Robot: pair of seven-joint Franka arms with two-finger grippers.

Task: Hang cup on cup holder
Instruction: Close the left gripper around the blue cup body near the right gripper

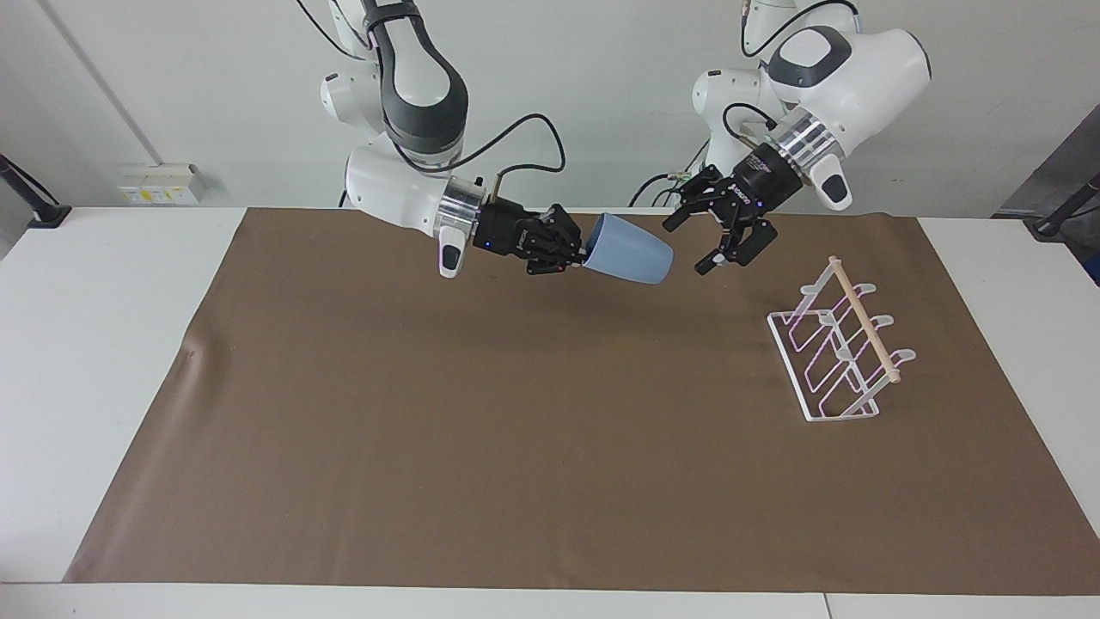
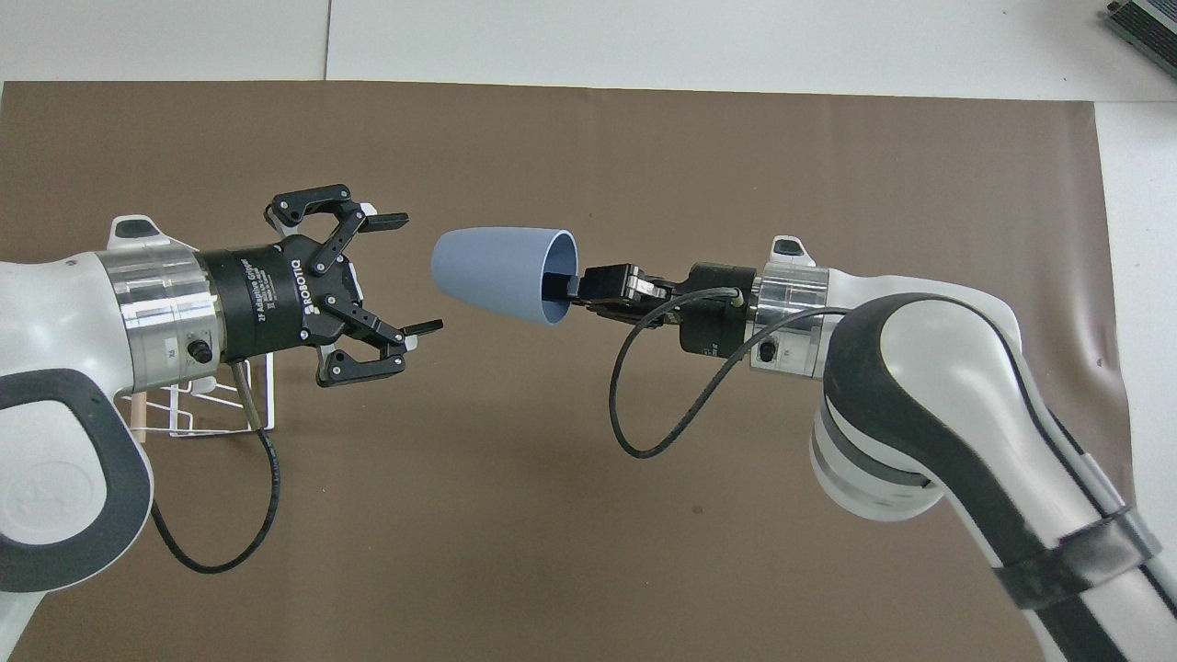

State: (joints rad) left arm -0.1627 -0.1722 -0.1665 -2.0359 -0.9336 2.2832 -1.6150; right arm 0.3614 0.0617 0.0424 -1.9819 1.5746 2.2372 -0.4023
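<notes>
My right gripper (image 1: 583, 249) is shut on the rim of the light-blue cup (image 1: 630, 251), with one finger inside its mouth. It holds the cup on its side in the air over the brown mat, base pointing toward the left arm. In the overhead view the cup (image 2: 497, 271) lies between my right gripper (image 2: 556, 285) and my left gripper (image 2: 414, 273). My left gripper (image 1: 687, 248) is open and empty, just off the cup's base, apart from it. The white wire cup holder (image 1: 838, 352) with its wooden dowel stands on the mat toward the left arm's end. In the overhead view the holder (image 2: 272, 395) is mostly hidden under the left arm.
The brown mat (image 1: 516, 430) covers most of the white table (image 1: 86, 344). Black cables hang from both wrists.
</notes>
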